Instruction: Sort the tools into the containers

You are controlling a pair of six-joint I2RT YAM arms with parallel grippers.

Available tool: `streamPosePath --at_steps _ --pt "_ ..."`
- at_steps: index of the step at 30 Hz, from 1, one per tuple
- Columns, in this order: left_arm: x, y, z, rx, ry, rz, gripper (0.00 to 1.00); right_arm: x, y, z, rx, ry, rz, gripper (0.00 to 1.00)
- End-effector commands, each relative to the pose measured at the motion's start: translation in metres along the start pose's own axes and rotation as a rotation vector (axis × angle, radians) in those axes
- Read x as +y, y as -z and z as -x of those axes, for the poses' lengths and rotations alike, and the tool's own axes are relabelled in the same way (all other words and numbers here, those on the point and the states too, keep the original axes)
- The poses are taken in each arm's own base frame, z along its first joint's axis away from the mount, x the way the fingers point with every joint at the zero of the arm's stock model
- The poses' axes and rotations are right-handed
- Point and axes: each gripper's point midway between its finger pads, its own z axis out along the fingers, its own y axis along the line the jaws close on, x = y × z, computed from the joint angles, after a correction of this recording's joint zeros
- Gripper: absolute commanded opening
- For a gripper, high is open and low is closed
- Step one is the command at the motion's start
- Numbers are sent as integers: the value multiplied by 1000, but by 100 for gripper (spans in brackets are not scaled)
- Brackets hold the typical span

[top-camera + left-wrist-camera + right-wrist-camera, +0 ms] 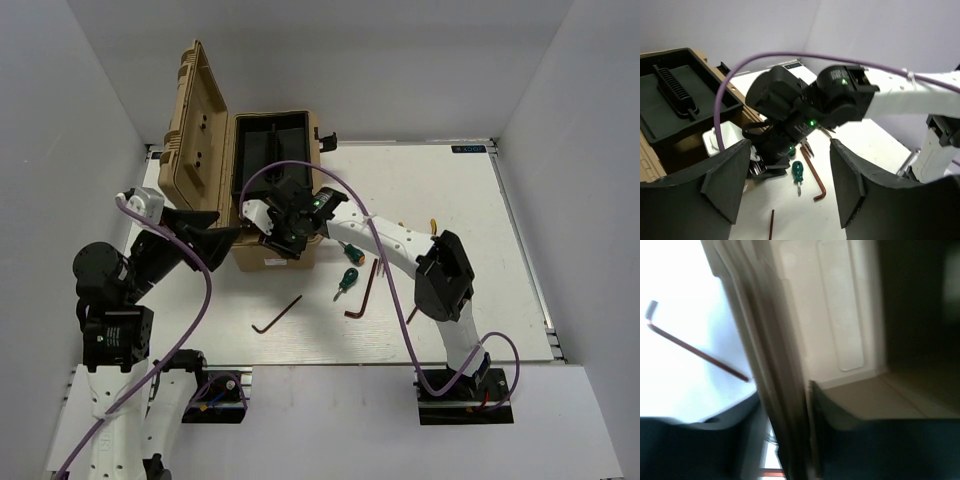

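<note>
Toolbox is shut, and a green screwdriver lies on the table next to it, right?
Not quite. The toolbox is open: in the top view its lid stands up and the black tray shows. A green screwdriver does lie on the table beside it.

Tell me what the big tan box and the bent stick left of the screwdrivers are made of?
The toolbox looks like hard matte tan plastic, with molded ribs on its lid. The hex key is probably dark metal: thin, stiff, sharply bent.
</note>
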Motion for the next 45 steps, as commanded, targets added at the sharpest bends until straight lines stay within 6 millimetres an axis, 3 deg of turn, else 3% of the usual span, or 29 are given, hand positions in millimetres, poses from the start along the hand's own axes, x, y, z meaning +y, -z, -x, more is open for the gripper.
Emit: streamPosePath --at_steps 1,2,3,6,11,12,13,14,15,16,17,18,19,20,21,22,23,24,25,26,28,29,31,32,34,37,41,42,45 --pt "-12 1 -3 6 -53 -78 75 16 35 34 -128 -112 103 54" --pt "-15 1 -4 13 -53 -95 75 18 50 41 -161 -99 115 72" --pt "-18 1 -3 9 -60 -108 76 27 54 46 -183 -89 159 76" --pt "-30 3 -1 7 -83 -178 80 37 81 62 -249 -58 198 79" --pt "-61 10 10 -10 -125 -331 81 26 121 80 -326 -15 132 77" --pt "-62 9 9 -4 -117 -342 80 18 135 80 -337 -5 73 70" --pt "-63 9 9 0 -118 -351 77 11 137 75 -327 -8 42 63" --pt "-68 11 9 1 -125 -376 72 -2 142 74 -323 -16 -39 50" --pt "-68 11 10 -3 -123 -378 64 -21 161 69 -335 -31 -143 35" --pt "-66 10 2 14 -109 -385 58 -28 160 59 -316 -47 -183 7" --pt "-66 9 -1 19 -98 -393 51 -48 170 56 -315 -64 -291 0" --pt "-66 8 -5 26 -97 -407 44 -66 199 51 -339 -89 -404 0" --pt "-60 4 -14 51 -61 -399 27 -79 199 36 -317 -121 -447 0" --pt "-57 2 -19 68 -46 -404 19 -99 210 19 -293 -161 -518 0" --pt "-55 1 -26 100 -13 -405 13 -107 230 11 -305 -186 -576 0" --pt "-49 -3 -32 121 -10 -397 7 -120 228 -15 -259 -237 -602 0" --pt "-42 -8 -42 162 19 -392 7 -136 236 -37 -233 -291 -643 0" --pt "-39 -10 -43 179 28 -386 7 -138 240 -52 -216 -325 -650 0" --pt "-38 -11 -48 207 38 -387 8 -137 235 -75 -159 -368 -634 1" --pt "-29 -18 -55 236 69 -368 12 -148 241 -107 -145 -471 -634 14" --pt "-20 -23 -63 273 110 -338 20 -152 241 -142 -105 -568 -618 32" --pt "-16 -27 -64 279 105 -318 29 -140 228 -164 -90 -661 -525 42" --pt "7 -39 -80 329 153 -233 41 -138 222 -182 -89 -747 -485 50" --pt "11 -42 -84 346 142 -222 43 -126 205 -200 -77 -815 -398 53" --pt "30 -50 -96 397 151 -133 43 -118 192 -217 -58 -862 -350 59" --pt "32 -55 -106 437 108 -107 43 -111 169 -241 -18 -865 -313 66" --pt "25 -70 -136 540 85 -141 45 -116 152 -251 -30 -863 -265 71" --pt "23 -78 -156 599 76 -139 46 -120 147 -255 -38 -864 -265 71" --pt "-1 -93 -180 684 23 -176 46 -128 137 -264 -23 -847 -274 70"
